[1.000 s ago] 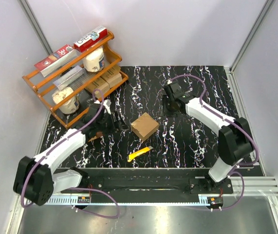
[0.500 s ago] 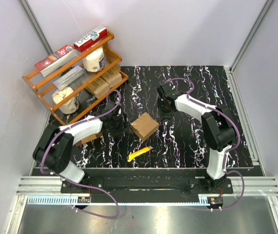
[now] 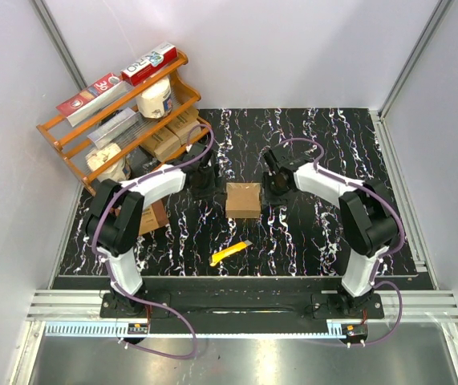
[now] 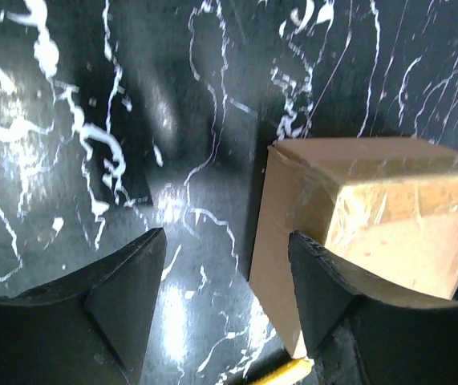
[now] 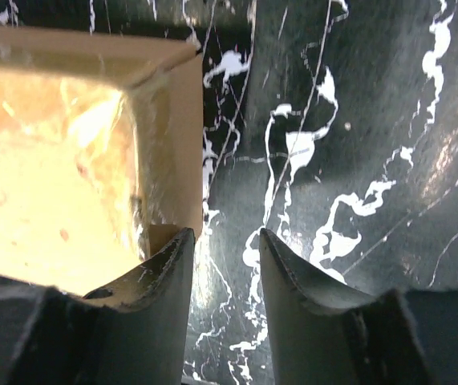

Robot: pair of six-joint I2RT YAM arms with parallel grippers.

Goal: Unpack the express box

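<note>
The small light-brown cardboard box (image 3: 242, 200) sits in the middle of the black marbled desk (image 3: 333, 233), with shiny tape over its top. The left claw (image 4: 227, 241) is just beside its left edge and the right claw (image 5: 225, 234) just beside its right edge. Both are released, holding nothing. Bare desk lies behind the box. A yellow knife (image 3: 231, 253) lies in front. On the orange shelf (image 3: 182, 58), a red carton (image 3: 92, 90) shows "20".

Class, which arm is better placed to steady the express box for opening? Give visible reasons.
Right, probably. The right fingers stand open with one tip nearly against the express box; the left fingers sit beside it, farther off in the top view.
</note>
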